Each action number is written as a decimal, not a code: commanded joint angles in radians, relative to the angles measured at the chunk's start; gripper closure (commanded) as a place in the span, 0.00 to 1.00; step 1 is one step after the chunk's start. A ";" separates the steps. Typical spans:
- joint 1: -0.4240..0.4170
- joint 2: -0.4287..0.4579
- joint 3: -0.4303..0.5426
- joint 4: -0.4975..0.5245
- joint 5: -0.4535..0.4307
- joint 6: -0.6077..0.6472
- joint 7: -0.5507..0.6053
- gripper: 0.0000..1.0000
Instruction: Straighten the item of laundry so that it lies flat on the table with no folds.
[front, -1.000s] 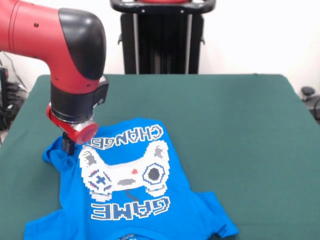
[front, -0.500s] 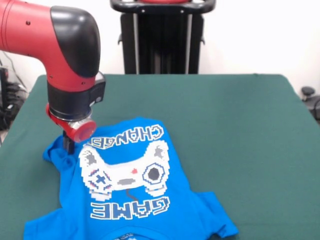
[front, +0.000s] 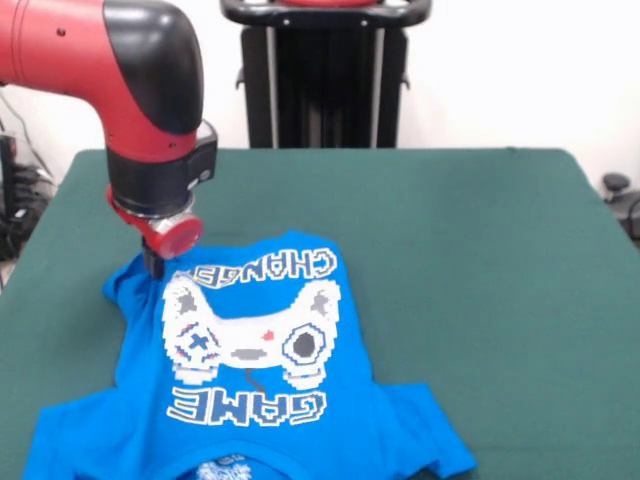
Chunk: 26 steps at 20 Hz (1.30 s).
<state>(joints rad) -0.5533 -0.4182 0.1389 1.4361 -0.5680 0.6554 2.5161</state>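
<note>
On the near-left part of the green surface (front: 480, 260), the blue T-shirt (front: 250, 400) is lying print-side up, its hem pointing toward the far side and its collar running off the bottom edge of the front view. White "GAME" lettering and the pixel controller graphic are showing clearly. One sleeve is spreading out at lower right, the other at lower left. Along the far-left hem corner the fabric is bunching slightly. Directly over that corner the red and black arm (front: 120, 60) is reaching down, and the end effector (front: 153, 262) is meeting the cloth there. Only a dark tip is showing beneath the red wrist ring, but it is closed and pinching fabric.
</note>
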 joint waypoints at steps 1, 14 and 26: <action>0.012 -0.015 0.056 0.214 0.051 0.129 -0.119 1.00; 0.017 -0.007 0.048 0.216 0.036 0.088 -0.102 1.00; 0.046 0.013 0.032 0.163 -0.017 -0.026 -0.061 0.00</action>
<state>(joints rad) -0.5500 -0.4566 0.1346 1.5513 -0.5516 0.6592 2.5161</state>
